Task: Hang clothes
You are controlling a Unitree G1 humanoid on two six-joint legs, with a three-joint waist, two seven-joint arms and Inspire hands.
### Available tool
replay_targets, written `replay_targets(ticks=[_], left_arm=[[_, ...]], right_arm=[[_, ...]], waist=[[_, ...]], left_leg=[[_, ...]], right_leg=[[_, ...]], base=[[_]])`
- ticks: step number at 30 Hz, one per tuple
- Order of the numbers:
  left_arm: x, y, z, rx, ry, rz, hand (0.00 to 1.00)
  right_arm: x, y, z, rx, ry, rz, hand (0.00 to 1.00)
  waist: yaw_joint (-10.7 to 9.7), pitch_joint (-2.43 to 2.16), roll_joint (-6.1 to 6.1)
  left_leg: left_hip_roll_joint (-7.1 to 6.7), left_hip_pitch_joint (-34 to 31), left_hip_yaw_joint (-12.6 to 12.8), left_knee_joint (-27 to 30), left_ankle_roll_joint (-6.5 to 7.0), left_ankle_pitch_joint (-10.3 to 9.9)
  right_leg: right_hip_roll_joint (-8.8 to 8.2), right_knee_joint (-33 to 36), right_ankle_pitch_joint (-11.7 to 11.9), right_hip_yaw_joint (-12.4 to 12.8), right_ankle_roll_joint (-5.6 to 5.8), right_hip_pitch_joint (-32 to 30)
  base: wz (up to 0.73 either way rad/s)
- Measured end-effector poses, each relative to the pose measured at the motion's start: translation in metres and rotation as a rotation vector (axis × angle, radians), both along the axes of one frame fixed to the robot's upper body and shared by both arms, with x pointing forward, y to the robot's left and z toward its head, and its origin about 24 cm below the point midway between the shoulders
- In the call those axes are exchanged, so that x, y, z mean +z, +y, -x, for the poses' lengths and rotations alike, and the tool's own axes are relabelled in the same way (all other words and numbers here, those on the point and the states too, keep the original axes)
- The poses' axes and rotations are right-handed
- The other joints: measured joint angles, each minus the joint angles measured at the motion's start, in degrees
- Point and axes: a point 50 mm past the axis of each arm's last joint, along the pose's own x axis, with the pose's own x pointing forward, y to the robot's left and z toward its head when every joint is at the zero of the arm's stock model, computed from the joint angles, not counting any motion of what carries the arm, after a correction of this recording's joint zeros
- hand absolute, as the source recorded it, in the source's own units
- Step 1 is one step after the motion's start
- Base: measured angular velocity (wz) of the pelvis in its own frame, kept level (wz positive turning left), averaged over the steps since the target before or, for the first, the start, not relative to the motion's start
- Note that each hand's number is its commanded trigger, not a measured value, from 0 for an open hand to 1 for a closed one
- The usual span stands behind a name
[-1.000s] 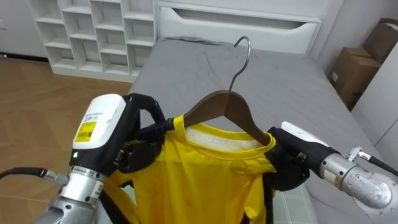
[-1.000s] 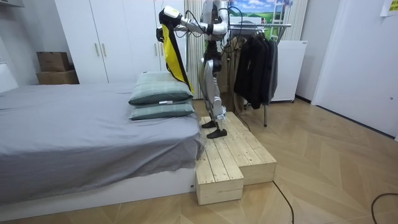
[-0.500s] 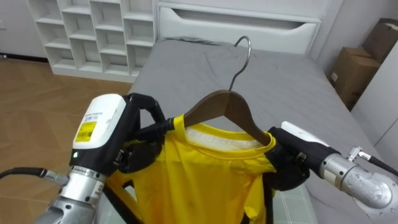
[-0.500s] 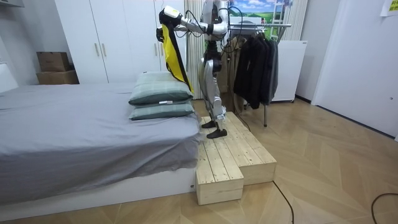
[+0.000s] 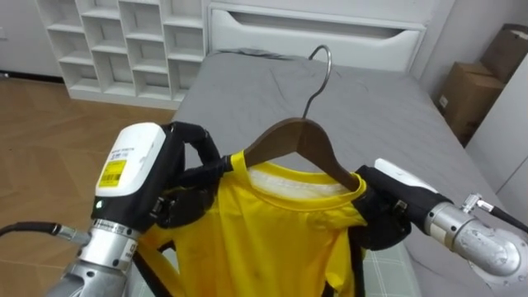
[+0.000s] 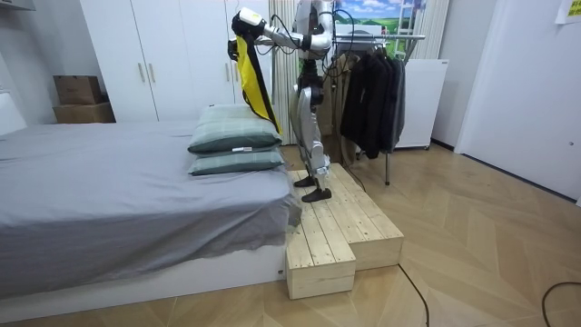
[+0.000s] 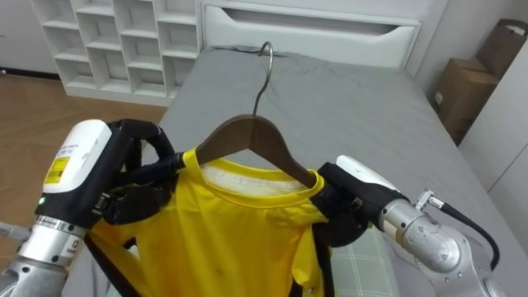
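Task's thing: yellow shirt (image 5: 272,231) up in the air in front of the robot, draped on a wooden hanger (image 5: 301,140); the hanger's metal hook points up, tilted a little, hooked on nothing
Left hand (image 5: 186,186): fingers curled tight round the shirt's shoulder at the hanger's left end
Right hand (image 5: 384,216): fingers closed round the other shoulder at the hanger's right end; the shirt hangs between the two hands
Robot's stand: upright on a wooden platform (image 6: 340,227) beside the bed (image 5: 371,107), arms raised, facing across the grey cover
In the way: the shirt itself covers the lower middle of the eye views; two stacked pillows (image 6: 234,141) lie on the bed just below the hanging cloth
Behind the robot: clothes rack (image 6: 377,36), close to its back
Rack's load: dark garments (image 6: 372,95) hanging side by side
Far end of the bed: white headboard (image 5: 313,29)
Left of the bed: white shelf unit (image 5: 124,41) with open cubbies
Right of the bed: cardboard boxes (image 5: 478,82) stacked; what is inside I cannot tell
Room view's left: white wardrobe (image 6: 154,54), doors closed
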Motion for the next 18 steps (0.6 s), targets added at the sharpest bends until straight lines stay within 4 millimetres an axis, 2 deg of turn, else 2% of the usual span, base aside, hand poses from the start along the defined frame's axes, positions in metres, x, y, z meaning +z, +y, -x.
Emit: replay_targets(ticks=[18], left_arm=[[-0.0016,0.0003,0.0003,0.0,0.008,0.002,0.0]], right_arm=[[0.0015,-0.002,-0.0004,-0.014,-0.013,-0.005,1.0]], waist=[[-0.2,-0.26,0.5]], left_leg=[[0.04,0.1,0.0,0.2,0.0,0.0]], right_leg=[[-0.05,0.1,0.0,-0.2,0.0,0.2]], base=[[0.0]])
